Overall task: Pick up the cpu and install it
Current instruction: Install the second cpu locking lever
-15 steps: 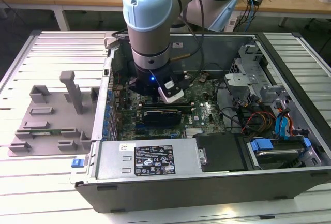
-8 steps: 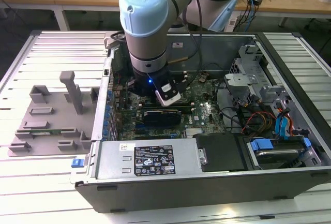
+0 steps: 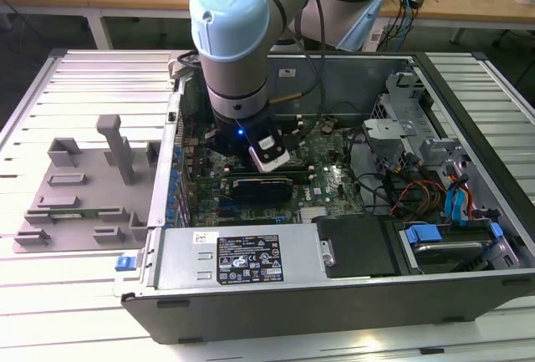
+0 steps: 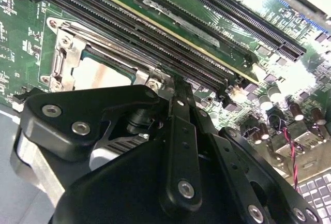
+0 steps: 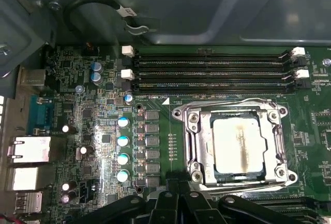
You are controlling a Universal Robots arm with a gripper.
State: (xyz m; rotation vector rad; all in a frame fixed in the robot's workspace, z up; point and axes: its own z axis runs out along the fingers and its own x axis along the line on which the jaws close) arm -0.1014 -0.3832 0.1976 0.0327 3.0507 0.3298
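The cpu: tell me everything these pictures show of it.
The cpu is a flat square chip with a silvery-white metal top plate, marked by a dark brownish smear down its middle and along its edges. In both wrist views it lies level inside the silver metal socket frame on the green motherboard, beside the long black memory slots. The frame surrounds it on all sides. The black gripper sits close by; nothing shows it touching the chip.

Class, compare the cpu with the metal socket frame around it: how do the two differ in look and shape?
The cpu is a solid, flat square plate, pale silvery with a dark smear; the socket frame is an open metal border with screws at its corners. The cpu lies recessed inside; the socket frame surrounds it and stands higher. Both are metallic and sit flat on the green motherboard.
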